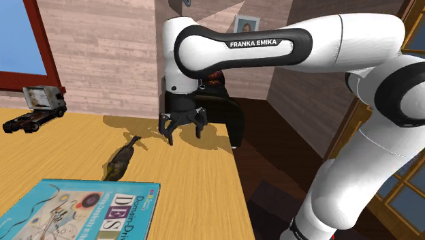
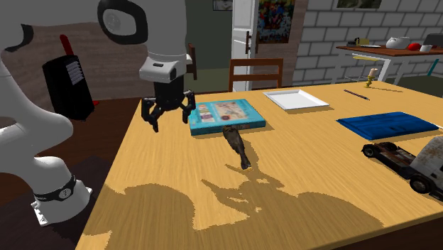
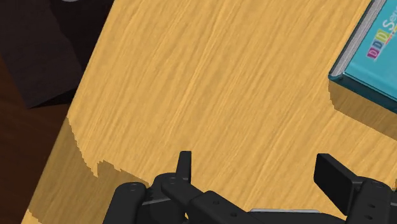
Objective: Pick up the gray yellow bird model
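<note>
Here's the gripper (image 1: 182, 135), hanging over the table (image 1: 197, 181), tips clear of the wood and a shadow under it. Fingers (image 3: 332, 175) spread wide, nothing between them. In the wrist view bare table (image 3: 210, 83) fills the gap of the gripper (image 3: 257, 175), and the table's edge runs close by, with dark floor past it.

And there's the bird (image 1: 121, 161)! In the shoulder view it lies at eight o'clock from the gripper, near but apart. It's a dark grey-brown shape with a yellowish cast, flat on the wood. At six o'clock from it sits the book (image 1: 75, 211), teal cover, just beside the bird; touching or not, I can't tell. Out at ten o'clock from the bird, well apart, the truck (image 1: 34, 108) stands by the far edge.

Over to the second exterior view: the gripper (image 2: 170, 124) hangs near one edge of the table (image 2: 142, 177). The bird (image 2: 236, 144) is at four o'clock from it, stretched out from the near side of the book (image 2: 226, 116). The truck (image 2: 405, 160) is at three o'clock from the bird, well apart. A white tray (image 2: 296, 99) lies at two o'clock from the book, and a blue mat (image 2: 387, 124) at twelve o'clock from the truck. In the wrist view a corner of the book (image 3: 375, 51) shows, apart from the fingers.
</note>
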Tool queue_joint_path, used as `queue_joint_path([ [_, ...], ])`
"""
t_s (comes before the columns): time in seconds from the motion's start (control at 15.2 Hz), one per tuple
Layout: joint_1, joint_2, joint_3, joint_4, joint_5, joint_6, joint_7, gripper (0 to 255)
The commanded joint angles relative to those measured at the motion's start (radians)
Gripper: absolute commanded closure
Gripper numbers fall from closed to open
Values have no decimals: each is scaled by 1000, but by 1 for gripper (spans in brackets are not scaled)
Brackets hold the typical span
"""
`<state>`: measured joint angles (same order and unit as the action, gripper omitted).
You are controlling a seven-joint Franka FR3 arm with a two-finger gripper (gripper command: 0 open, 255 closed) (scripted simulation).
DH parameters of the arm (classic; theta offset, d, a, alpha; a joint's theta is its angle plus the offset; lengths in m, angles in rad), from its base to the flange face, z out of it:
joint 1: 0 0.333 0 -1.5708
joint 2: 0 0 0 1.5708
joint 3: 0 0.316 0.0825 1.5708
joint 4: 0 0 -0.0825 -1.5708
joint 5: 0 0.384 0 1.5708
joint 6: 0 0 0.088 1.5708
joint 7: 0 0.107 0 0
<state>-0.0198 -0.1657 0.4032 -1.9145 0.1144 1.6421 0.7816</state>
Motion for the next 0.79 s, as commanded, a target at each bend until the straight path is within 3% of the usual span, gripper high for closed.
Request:
queue_joint_path([
  [0.0,6,94,30,76,-27,9,83,0],
  [0.33,50,329,65,302,-117,-12,263,0],
  [0.73,160,642,51,679,-230,-110,437,0],
])
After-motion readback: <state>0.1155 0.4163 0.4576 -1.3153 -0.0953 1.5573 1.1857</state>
